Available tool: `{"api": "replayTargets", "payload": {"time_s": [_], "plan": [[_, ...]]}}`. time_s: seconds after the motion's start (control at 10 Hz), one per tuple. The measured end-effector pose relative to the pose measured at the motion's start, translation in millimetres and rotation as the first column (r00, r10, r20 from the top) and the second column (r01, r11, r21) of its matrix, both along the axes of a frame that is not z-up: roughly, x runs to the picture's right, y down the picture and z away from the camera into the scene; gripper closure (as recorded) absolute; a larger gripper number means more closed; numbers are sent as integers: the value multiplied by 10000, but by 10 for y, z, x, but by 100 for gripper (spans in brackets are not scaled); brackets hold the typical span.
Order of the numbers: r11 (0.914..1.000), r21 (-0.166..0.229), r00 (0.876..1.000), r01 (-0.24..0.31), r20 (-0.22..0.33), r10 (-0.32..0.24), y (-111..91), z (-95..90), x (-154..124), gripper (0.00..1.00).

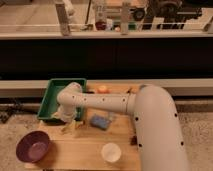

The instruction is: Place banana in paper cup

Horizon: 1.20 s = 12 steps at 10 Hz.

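Observation:
My gripper (70, 126) is low over the wooden table (85, 150), just off the front right corner of the green tray (52, 98). A pale yellow-tan shape right under it looks like the banana (70, 130), mostly hidden by the wrist. The white paper cup (111, 152) stands upright and empty near the table's front edge, to the right of the gripper and nearer the camera.
A dark purple bowl (33, 146) sits at the table's front left corner. A blue object (100, 121) lies just right of the gripper. A round orange fruit (102, 90) is at the table's back. The white arm (155, 125) covers the right side.

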State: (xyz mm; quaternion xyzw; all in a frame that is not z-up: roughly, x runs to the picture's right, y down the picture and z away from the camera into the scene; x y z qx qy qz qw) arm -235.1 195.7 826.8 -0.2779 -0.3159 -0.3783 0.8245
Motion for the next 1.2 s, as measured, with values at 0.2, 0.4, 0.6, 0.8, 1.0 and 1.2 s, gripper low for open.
{"api": "replayTargets", "payload": {"time_s": [0.2,0.4,0.6,0.8,1.0,1.2], "plan": [[10000,-5,10000,24,5,-24,5,-9,4,20],[10000,-12,10000,37,7,-37,6,-16,8,20],[10000,-11,10000,45,9,-45,3,-22,10,20],[10000,-17,10000,54,10,-54,3,-26,13,20],[10000,-17,10000,60,13,-60,0,-31,14,20],[10000,-20,10000,63,14,-62,-2,-36,15,20]]}}
